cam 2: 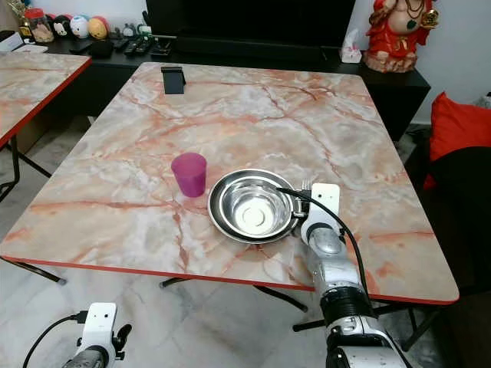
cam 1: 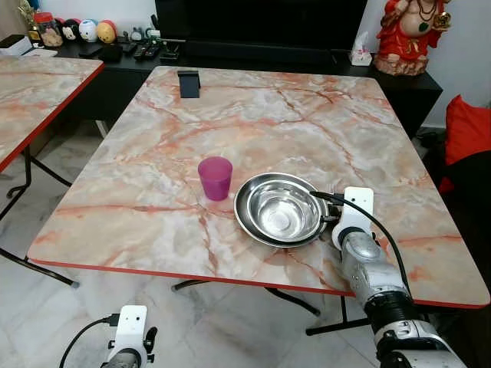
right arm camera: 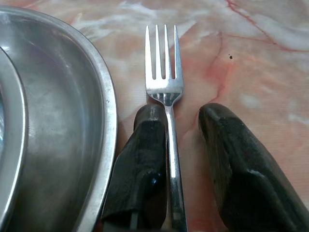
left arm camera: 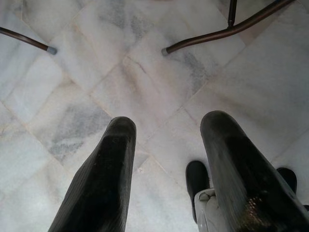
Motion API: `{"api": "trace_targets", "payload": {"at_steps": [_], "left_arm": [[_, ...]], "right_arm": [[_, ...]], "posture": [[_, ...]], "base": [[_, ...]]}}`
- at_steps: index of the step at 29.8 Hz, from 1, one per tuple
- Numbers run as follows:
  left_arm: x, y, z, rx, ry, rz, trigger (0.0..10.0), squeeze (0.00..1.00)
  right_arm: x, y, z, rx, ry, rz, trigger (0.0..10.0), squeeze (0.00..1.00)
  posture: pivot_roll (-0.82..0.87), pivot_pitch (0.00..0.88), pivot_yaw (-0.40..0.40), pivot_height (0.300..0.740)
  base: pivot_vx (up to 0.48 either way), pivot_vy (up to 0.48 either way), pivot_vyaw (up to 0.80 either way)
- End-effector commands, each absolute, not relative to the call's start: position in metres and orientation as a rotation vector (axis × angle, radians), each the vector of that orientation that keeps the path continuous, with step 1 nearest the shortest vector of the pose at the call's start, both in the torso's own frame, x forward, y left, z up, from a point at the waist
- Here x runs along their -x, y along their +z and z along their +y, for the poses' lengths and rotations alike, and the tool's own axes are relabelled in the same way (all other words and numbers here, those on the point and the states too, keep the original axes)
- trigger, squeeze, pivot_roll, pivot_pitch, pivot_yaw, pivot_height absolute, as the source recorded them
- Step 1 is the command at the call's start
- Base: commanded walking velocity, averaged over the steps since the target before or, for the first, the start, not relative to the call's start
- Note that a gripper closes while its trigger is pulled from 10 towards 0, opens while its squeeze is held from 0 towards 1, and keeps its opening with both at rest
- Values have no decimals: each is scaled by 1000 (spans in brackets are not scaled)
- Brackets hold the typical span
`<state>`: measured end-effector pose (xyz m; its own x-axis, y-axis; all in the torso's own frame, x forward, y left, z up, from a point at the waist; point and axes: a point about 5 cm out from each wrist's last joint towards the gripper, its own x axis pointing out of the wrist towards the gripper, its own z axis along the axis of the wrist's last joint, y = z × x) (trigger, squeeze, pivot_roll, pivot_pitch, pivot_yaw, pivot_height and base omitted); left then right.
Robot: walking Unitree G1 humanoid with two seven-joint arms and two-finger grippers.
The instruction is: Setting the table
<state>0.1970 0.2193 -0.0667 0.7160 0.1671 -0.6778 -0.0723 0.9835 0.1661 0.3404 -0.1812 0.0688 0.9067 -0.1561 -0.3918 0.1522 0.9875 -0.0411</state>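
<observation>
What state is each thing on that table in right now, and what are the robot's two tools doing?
Purple cup: upright, left of the plate.
Steel plate: flat on the table, a bowl inside it.
Steel bowl: upright, looks empty.
Fork: flat on the table beside the plate's rim, tines pointing away from the robot.
Right tool: open, fingers either side of the fork's handle.
Left tool: open, hanging over the floor.

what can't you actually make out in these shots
- Fork handle end: cut off by the right wrist view's edge.
- Fork in the head views: nearly all hidden behind the right gripper.
- Bowl in the plate: cut off in the right wrist view.
- Shelf ornaments: too small.
</observation>
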Motion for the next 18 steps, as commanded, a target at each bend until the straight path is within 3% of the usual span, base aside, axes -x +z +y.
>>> {"api": "trace_targets", "payload": {"at_steps": [1, 18], "left_arm": [[-196, -67, 220, -143, 130, 774, 10000, 0], [-196, -67, 219, -142, 130, 774, 10000, 0]], "right_arm": [[-344, 72, -182, 5, -170, 398, 10000, 0], [-344, 73, -181, 0, -174, 395, 10000, 0]], "posture": [[-12, 16, -34, 740], [-12, 15, -35, 740]], "base": [[0, 0, 0], [0, 0, 0]]}}
